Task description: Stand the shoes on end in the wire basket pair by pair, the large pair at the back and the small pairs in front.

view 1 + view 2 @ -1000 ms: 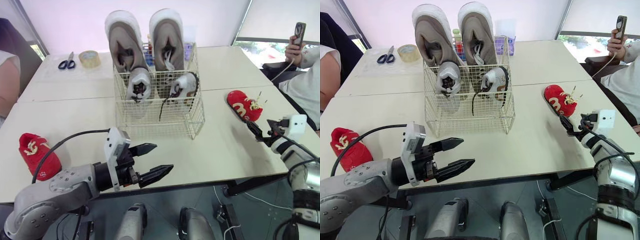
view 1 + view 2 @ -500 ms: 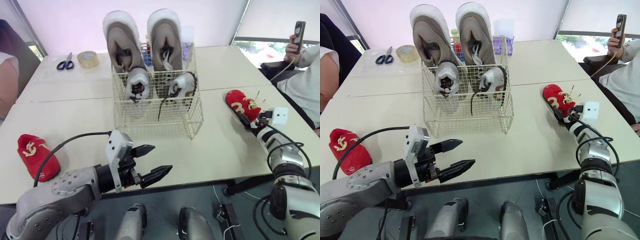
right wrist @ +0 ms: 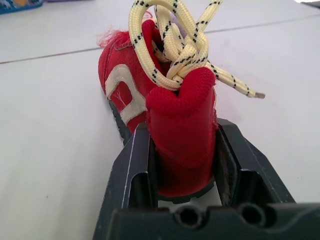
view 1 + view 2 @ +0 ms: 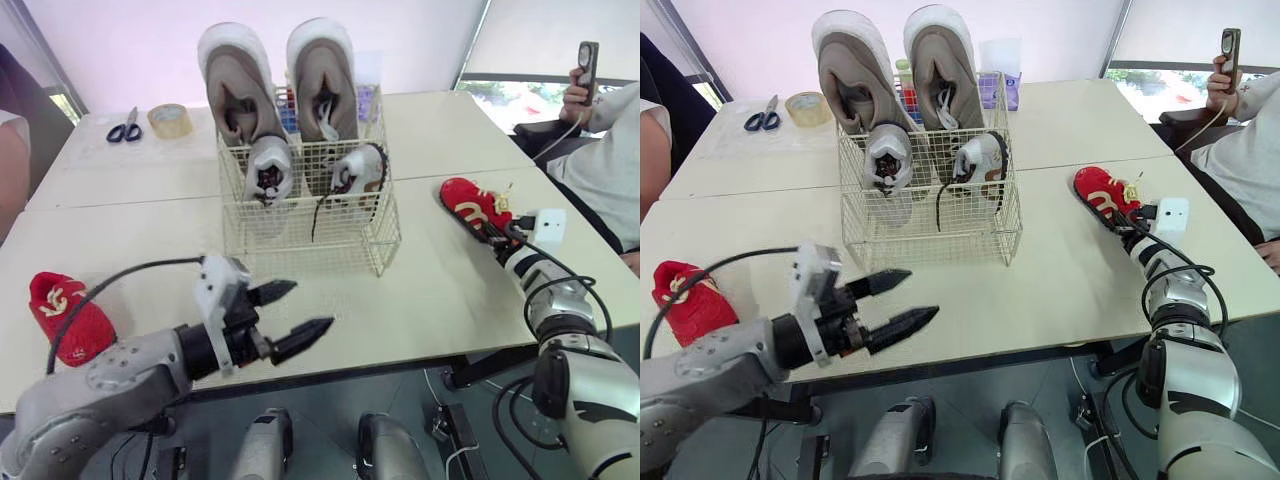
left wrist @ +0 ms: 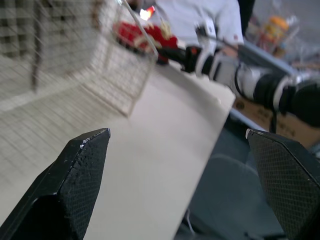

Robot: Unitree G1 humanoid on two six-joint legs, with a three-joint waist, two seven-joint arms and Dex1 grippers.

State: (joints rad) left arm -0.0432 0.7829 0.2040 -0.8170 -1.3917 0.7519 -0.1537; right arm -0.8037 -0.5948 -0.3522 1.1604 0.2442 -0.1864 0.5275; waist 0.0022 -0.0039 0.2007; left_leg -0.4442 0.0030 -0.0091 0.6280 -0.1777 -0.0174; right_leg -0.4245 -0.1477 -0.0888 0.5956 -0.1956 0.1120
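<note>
A wire basket (image 4: 385, 250) stands mid-table. A large beige pair (image 4: 235, 85) (image 4: 322, 70) stands on end at its back, and a small white pair (image 4: 270, 170) (image 4: 358, 170) in front. One small red shoe (image 4: 470, 203) lies on the table to the right. My right gripper (image 3: 182, 127) is shut on its heel, one finger (image 3: 135, 165) on each side, laces pointing away. The other red shoe (image 4: 68, 315) lies at the near left. My left gripper (image 4: 312, 306) hovers open above the table's front edge, holding nothing.
Scissors (image 4: 125, 128) and a tape roll (image 4: 168, 120) lie at the far left. A seated person (image 4: 600, 130) holding a phone is beyond the table's right side. Another person's sleeve (image 4: 8, 150) is at the left edge. Small items stand behind the basket.
My right gripper has reached forward to the red shoe on the right and closed on its heel. The left gripper stays open in about the same place.
</note>
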